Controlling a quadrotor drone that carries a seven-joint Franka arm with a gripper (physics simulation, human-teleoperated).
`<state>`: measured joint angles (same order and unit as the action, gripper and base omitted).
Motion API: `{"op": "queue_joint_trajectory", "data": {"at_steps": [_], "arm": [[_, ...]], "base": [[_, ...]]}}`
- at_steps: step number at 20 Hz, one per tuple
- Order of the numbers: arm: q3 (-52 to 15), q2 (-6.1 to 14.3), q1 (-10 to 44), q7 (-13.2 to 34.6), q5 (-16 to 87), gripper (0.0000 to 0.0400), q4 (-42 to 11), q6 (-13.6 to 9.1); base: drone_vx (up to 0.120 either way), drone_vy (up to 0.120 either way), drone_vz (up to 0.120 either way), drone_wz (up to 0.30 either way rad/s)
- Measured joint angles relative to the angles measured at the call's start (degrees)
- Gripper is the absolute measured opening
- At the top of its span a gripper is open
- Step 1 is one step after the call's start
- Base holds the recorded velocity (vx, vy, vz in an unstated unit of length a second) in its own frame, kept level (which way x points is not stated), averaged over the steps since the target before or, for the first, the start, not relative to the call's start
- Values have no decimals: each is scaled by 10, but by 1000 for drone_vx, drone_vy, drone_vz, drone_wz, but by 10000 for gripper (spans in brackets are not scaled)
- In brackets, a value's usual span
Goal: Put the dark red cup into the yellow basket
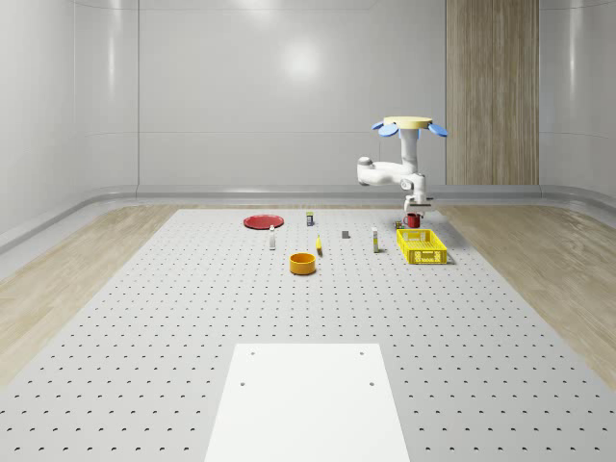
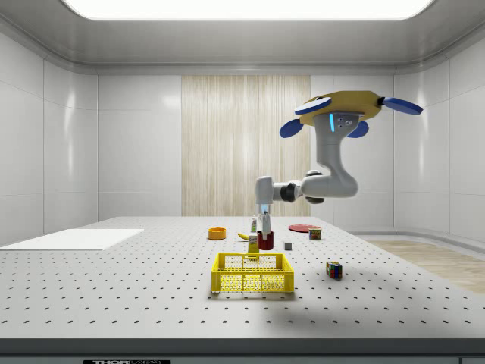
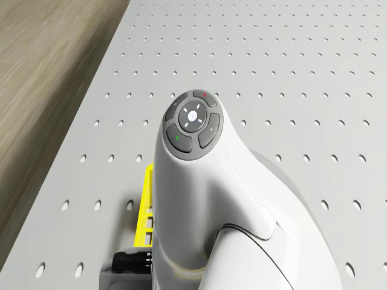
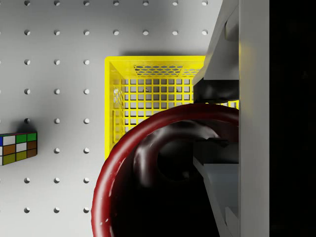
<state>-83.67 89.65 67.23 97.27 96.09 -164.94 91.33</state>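
The gripper (image 2: 264,225) is clamped on the rim of the dark red cup (image 2: 265,241), holding it in the air just above the yellow basket (image 2: 251,273) on the worktop (image 2: 114,288). A colour cube (image 2: 334,269) lies beside the basket. The drone (image 2: 345,106) hovers higher, off to the side view's right.

Simulated lab room: perforated optical-bench table (image 1: 144,318), bare white wall panels (image 1: 241,96), overhead ceiling light panel (image 2: 242,7)

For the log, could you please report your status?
Drone hovering; pincer shut on dark red cup. Cup above table, over yellow mesh basket. Nothing in the way.
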Motion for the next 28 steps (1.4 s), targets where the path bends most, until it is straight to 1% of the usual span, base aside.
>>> {"op": "queue_joint_trajectory", "data": {"at_steps": [3, 8, 12, 16, 20, 28], "arm": [[0, 2, 0, 0, -1, 100, 0, 1], [-1, 4, 0, 0, -2, 100, 0, 4], [-1, 6, 1, 0, -2, 100, 0, 5], [-1, 7, 1, 1, -3, 100, 0, 7], [16, 10, 2, 1, 13, 100, 2, 14], [81, 12, 11, 2, 74, 100, 13, 35]], "base": [[120, 0, -53, 0], [120, 0, -120, 0], [120, 80, 0, 0], [110, 0, 0, 0], [0, 0, 0, 0], [0, 0, 0, 0]]}}
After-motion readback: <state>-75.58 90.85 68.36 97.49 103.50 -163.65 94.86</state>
